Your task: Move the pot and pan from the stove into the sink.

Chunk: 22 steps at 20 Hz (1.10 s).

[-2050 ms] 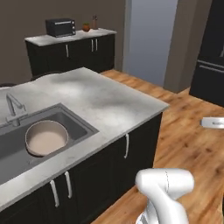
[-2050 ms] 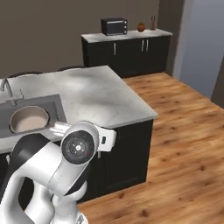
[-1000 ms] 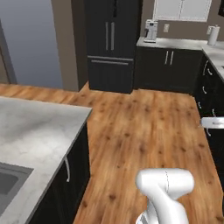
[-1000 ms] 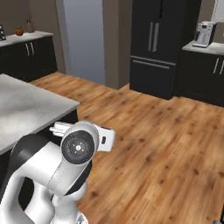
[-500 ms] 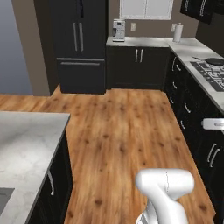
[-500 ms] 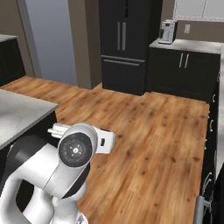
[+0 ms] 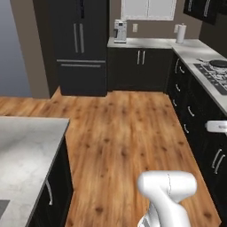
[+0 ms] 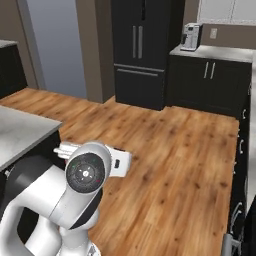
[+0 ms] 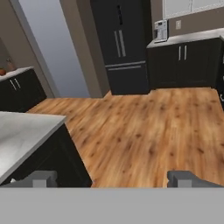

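The stove (image 7: 213, 73) is set in the pale counter at the far right, with grey grates. A dark round shape (image 7: 220, 63) sits on its far burner, too small to tell whether it is the pan. The pot is out of view. A dark corner of the sink (image 7: 2, 212) shows at the lower left, in the marble island (image 7: 26, 146). My gripper (image 9: 113, 179) is open, its two tips wide apart with nothing between them, and it points over the wooden floor toward the fridge. My folded arm (image 8: 85, 175) stays close to the base.
A black fridge (image 7: 82, 44) stands at the back. Beside it run dark cabinets with a coffee machine (image 7: 119, 30) and a paper towel roll (image 7: 180, 33). Wooden floor (image 7: 128, 142) lies between the island and the dark cabinet run (image 7: 190, 111) on the right.
The whole picture has swung as the base turned away from the island, bringing the fridge, back cabinets and stove counter into view. The arm's pose and the open gripper look unchanged.
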Available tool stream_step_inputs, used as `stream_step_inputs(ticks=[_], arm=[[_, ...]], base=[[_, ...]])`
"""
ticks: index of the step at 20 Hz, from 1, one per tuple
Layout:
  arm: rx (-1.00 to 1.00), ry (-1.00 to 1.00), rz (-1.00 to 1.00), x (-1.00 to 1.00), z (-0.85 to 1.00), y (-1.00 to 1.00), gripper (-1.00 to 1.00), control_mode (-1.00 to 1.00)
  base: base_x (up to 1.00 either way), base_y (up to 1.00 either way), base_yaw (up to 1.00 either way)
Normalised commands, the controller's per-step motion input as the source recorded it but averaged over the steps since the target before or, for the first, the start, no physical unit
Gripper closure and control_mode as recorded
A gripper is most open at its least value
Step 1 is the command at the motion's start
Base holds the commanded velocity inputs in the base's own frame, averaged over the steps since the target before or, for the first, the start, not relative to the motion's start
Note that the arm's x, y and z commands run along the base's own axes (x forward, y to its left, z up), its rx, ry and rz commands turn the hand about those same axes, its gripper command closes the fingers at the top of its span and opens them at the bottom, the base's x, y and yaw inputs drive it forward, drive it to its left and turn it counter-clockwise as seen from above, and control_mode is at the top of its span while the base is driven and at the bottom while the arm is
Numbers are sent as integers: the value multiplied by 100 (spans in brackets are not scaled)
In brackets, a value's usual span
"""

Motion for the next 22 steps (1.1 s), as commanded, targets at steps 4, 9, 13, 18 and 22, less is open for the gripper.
stream_step_inputs(ticks=[4,9,13,18,22], arm=[[0,0,0,0,0,0,-100,100],[0,0,0,0,0,0,-100,100],[0,0,0,0,0,0,-100,100],[0,0,0,0,0,0,-100,100],[0,0,0,0,0,0,-100,100]], base=[[76,7,-2],[86,10,-3],[90,14,-4],[92,19,-5],[93,21,-5]])
